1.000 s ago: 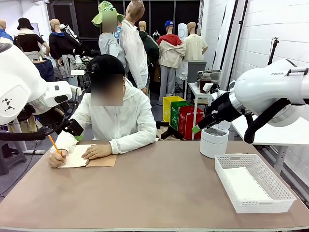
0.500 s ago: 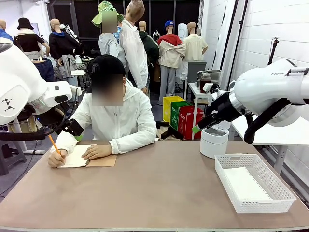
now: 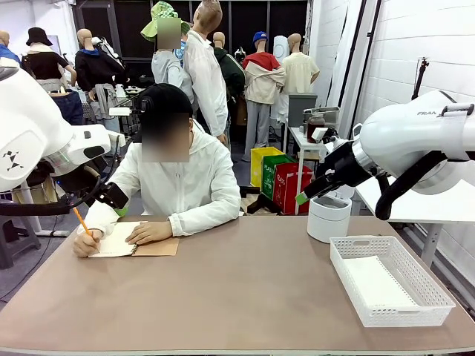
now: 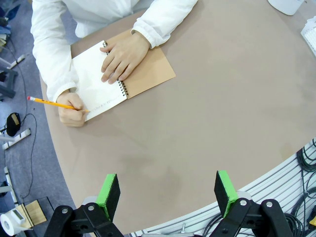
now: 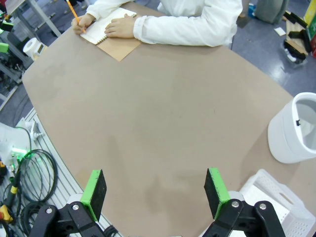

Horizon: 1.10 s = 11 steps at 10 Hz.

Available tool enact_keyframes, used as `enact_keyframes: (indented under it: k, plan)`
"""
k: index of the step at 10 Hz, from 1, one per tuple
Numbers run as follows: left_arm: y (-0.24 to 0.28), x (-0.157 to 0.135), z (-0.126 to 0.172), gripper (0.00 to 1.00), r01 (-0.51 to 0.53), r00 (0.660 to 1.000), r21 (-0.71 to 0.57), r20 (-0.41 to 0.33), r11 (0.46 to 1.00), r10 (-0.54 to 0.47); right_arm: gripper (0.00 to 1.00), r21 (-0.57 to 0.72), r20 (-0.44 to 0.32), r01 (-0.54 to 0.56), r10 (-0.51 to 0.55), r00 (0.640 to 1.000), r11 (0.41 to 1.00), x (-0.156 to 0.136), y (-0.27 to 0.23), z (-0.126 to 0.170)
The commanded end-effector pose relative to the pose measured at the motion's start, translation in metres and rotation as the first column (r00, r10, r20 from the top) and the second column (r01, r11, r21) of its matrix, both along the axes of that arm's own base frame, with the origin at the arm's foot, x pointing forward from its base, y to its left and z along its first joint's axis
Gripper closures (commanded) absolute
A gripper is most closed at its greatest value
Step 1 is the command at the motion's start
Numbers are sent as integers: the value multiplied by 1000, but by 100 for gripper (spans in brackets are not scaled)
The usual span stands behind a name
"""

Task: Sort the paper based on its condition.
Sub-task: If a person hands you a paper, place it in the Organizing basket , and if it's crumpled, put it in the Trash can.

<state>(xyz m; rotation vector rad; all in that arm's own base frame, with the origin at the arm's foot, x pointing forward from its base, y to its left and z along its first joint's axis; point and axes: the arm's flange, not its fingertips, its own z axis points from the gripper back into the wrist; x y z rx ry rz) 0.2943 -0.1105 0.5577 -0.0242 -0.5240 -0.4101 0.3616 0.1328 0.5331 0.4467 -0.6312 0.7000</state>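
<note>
Near edge: bare brown counter [image 3: 245, 289], matte, faint smudges, rounded corners. White lattice basket [image 3: 391, 279] at the counter's right, 1 smooth white sheet of paper [image 3: 377, 282] lying flat inside it. Just behind the basket, a white round bin [image 3: 329, 218], upright, open top; its inside can be partly made out.

Left claw [image 4: 168, 190]: green pads spread wide, nothing between them, held above the counter's near-left part. Right claw [image 5: 154, 190]: pads likewise spread wide, empty, above the near-right part, with the bin and a basket corner at that view's right edge. In the front view the right arm [image 3: 415, 141] carries the letters "FRAN" on its white shell, cut off by the curve. The left arm [image 3: 37, 141] shows a small dark triangle mark.

Far-left of the counter: spiral notebook [image 3: 133, 242], brown cover folded back, white page up. The person's one hand [image 3: 148, 232] rests flat on the page; the other hand [image 3: 87, 244] holds an orange pencil [image 3: 82, 221] with its tip at the page. White hooded jacket.

Beyond the counter: a yellow crate, a green one and a red one [image 3: 291, 187], white print on them too small to read. White brick wall at right, dark panels at the back, grey floor.
</note>
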Motion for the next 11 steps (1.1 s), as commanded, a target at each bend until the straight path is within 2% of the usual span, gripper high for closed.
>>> enact_keyframes:
  k: [1, 11]
  plan:
    - [0, 0, 0, 0, 1, 1000, -1, 0, 1000, -1, 0, 8, -4, -1, 1, 1000, 1000, 0, 1, 0]
    - [0, 0, 0, 0, 1, 1000, -1, 0, 1000, -1, 0, 8, -4, -1, 1, 1000, 1000, 0, 1, 0]
